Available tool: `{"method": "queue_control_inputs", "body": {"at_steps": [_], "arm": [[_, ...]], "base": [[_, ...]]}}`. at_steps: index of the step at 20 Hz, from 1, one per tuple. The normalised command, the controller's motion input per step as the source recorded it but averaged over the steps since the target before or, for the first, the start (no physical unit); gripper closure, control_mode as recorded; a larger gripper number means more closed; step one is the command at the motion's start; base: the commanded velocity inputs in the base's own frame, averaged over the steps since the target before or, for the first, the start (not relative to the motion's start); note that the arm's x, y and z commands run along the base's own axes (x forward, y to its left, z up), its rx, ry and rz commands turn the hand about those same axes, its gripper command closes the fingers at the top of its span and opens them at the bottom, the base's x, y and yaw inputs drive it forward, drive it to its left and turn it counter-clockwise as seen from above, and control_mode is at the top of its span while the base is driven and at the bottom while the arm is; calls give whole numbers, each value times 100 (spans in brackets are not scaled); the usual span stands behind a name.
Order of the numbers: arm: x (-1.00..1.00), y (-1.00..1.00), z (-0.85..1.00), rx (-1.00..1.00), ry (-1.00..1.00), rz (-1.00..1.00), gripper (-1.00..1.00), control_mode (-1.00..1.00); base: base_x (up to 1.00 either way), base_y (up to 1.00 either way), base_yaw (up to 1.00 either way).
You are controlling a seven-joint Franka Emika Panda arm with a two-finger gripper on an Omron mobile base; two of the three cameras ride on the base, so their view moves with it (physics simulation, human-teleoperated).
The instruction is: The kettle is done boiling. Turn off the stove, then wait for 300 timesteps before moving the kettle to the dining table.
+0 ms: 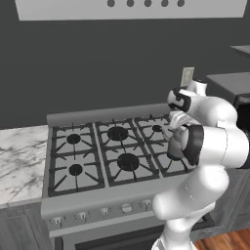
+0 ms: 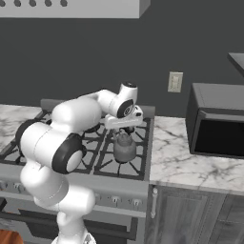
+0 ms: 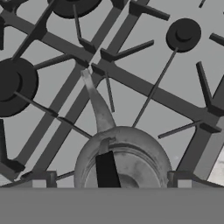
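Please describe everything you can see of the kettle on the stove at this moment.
The kettle is small, squat and dull grey, metallic-looking, with a rounded body, a lid knob and a dark handle arching over the top. In the hand view its narrow curved spout tapers away from the body. It stands upright on the dark grates of the stove, over the front right burner, near the marble counter. The open gripper hangs directly above it, not gripping it; whether anything touches cannot be told.

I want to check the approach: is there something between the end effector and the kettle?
Nothing visible is. The open end effector hangs directly above the kettle on the stove, fingers either side of it.
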Motion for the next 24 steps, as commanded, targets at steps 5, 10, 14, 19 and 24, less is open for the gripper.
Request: {"method": "queue_control_inputs", "body": {"at_steps": [5, 10, 14, 19, 24], "arm": [[-10, 0, 0, 0, 0, 0, -100, -100], [0, -2, 0, 0, 0, 4, -100, -100], [0, 0, 0, 0, 0, 5, 100, -100], [0, -1, -4, 2, 1, 2, 100, -100], [-3, 0, 6, -2, 0, 0, 100, -100]], "base": [[0, 0, 0], [0, 0, 0], [0, 0, 0], [0, 0, 0], [0, 0, 0]]}}
